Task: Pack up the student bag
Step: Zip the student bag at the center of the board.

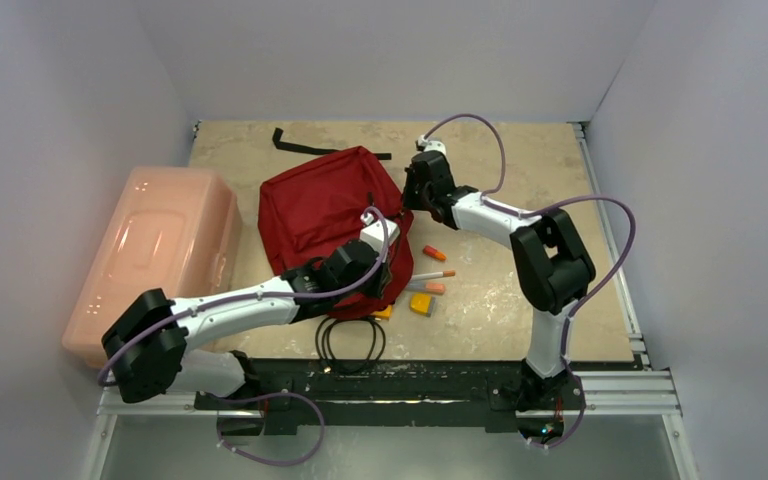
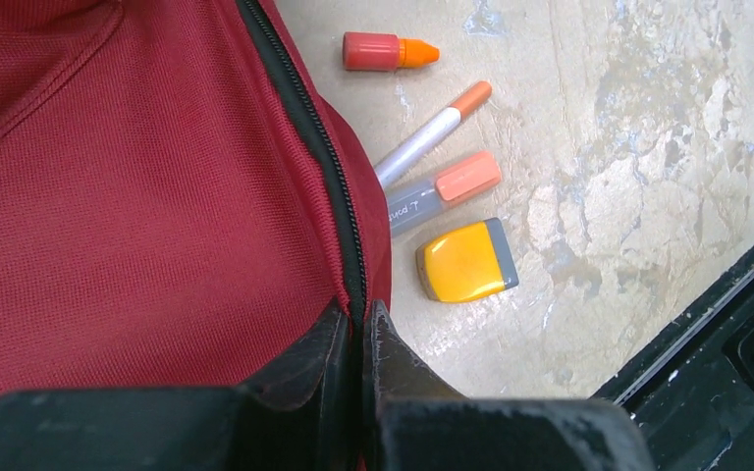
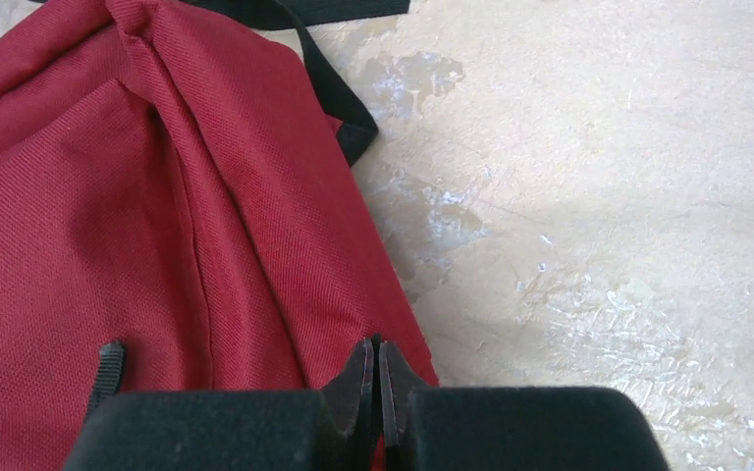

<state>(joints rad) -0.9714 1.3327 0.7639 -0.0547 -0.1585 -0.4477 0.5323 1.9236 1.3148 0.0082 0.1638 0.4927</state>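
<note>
On the surface (image 1: 520, 170): student bag (image 1: 320, 205) lying down. Left pincer (image 2: 363, 329) pinched tight on its zipper (image 2: 304, 118) edge; right pincer (image 3: 380, 368) clamped on fabric at its edge.

The only print in view is a short line of small white letters on the grey barrel of the salmon-capped marker (image 2: 442, 193). It shows in the left wrist view, where the barrel meets the edge of the student bag (image 2: 137, 196). The letters are too small and blurred to make out any word.
</note>
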